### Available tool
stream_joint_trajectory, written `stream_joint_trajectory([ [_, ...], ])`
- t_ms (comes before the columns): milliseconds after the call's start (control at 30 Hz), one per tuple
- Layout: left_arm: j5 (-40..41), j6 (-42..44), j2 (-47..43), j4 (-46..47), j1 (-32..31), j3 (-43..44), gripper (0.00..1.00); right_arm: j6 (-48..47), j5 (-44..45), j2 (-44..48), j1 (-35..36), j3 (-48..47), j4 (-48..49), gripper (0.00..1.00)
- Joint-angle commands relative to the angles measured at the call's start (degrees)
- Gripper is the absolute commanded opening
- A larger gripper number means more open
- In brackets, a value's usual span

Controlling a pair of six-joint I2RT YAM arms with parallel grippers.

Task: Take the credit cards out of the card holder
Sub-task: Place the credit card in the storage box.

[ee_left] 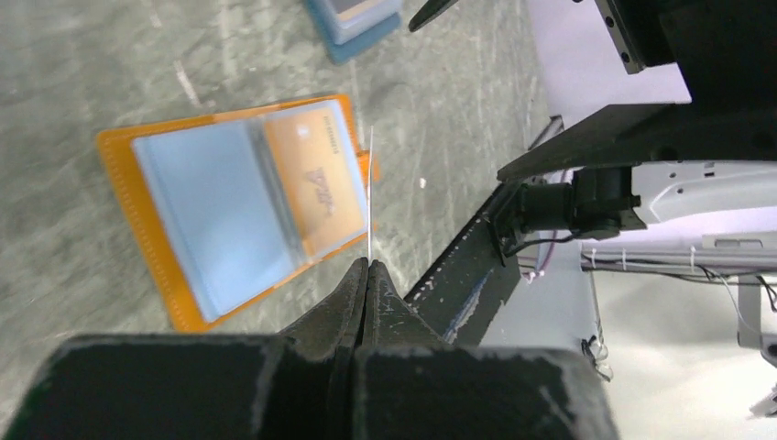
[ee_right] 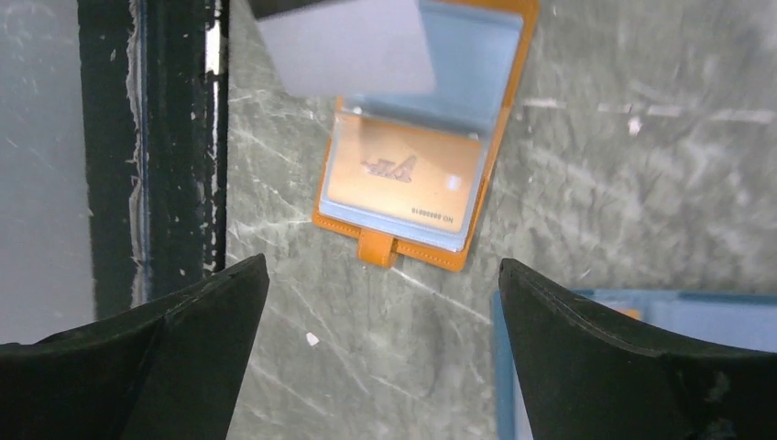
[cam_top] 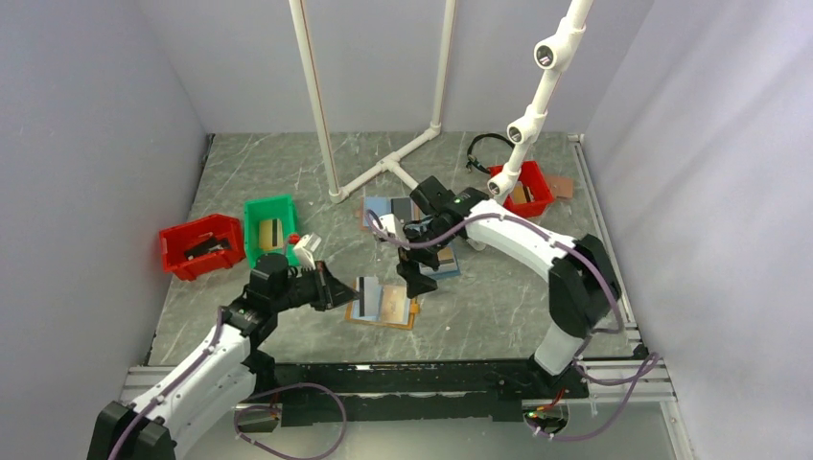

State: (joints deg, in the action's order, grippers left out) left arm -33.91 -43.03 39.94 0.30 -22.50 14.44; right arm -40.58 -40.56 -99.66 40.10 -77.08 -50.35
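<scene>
Currently left pincer (ee_left: 368, 264) pinching grey card (ee_right: 344, 46) over card holder (ee_left: 142, 229); right pincer (ee_right: 381, 266) spread wide.

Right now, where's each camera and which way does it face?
Top external: high behind the robot, looking down on the table; left arm and right arm show.
Left wrist: looks along the left gripper, shut on an edge-on card, toward the card holder.
Right wrist: looks down past the open right gripper at the card holder.
Shared: all three show the card holder.
</scene>
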Motion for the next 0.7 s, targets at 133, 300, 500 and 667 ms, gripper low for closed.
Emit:
stream_joint_trajectory([
  [133,-2.71,8.10,5.79,4.17,-7.10,8.75,0.00,-13.70,-2.37,7.99,3.33,1.14,4.19,1.00],
  [300,-2.60,10.93,7.00,4.88,-9.73,10.54,0.00,-11.00,-6.45,4.64,3.39,-3.41,0.56,0.99],
  [500,-2.42,12.39,8.33,5.00,-11.62,11.84,0.00,-8.41,-10.94,2.90,3.50,-5.34,-2.59,0.93],
  [667,-2.13,13.00,8.32,5.02,-12.02,12.83,0.00,-9.60,-14.81,-0.22,3.97,-7.87,-10.30,0.63],
])
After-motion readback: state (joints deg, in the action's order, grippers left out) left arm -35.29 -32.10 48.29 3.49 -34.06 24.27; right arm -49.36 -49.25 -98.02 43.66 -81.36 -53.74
